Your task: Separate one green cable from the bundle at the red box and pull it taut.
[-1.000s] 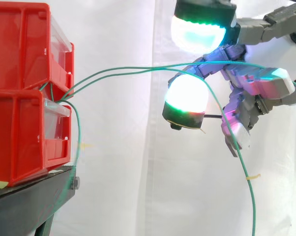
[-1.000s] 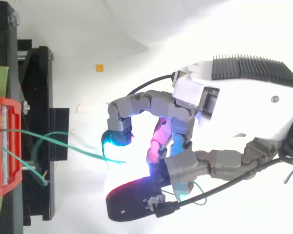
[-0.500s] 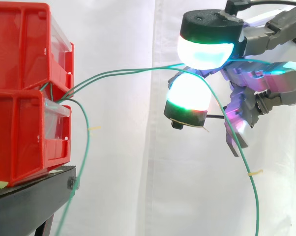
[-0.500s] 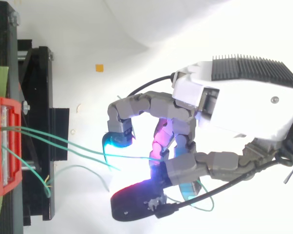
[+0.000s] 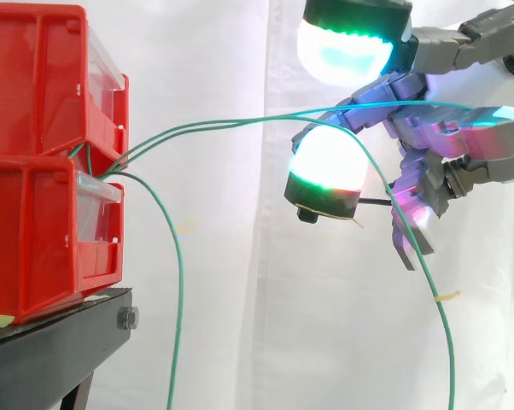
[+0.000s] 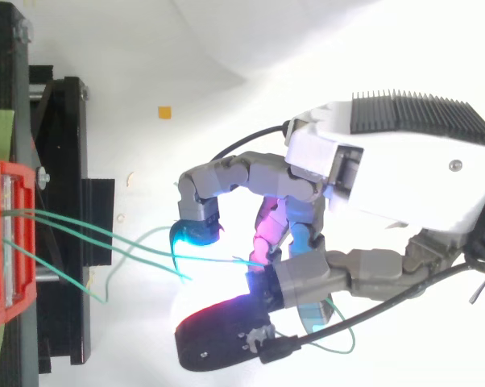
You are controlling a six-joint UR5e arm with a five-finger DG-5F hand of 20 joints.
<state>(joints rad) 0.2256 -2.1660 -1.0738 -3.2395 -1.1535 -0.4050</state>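
The green cables leave the gap between the two stacked red bins at the left of the side view. They run as a pair toward the right, long axis nearly level and rising a little, into the hand at the upper right. There they pass between the fingers, under the upper glowing tip and just above the lower one. The fingers are curled round them and carry them. The cables are thin and smooth, and they are bowed rather than straight.

Past the fingers one strand falls in a long curve to the bottom edge at the lower right, with a small yellow tag on it. Another green strand droops from the same gap to the bottom edge, well apart from the hand.

The bins stand on a black desk at the lower left, before a white curtain. In the top view the hand comes in from the right edge.
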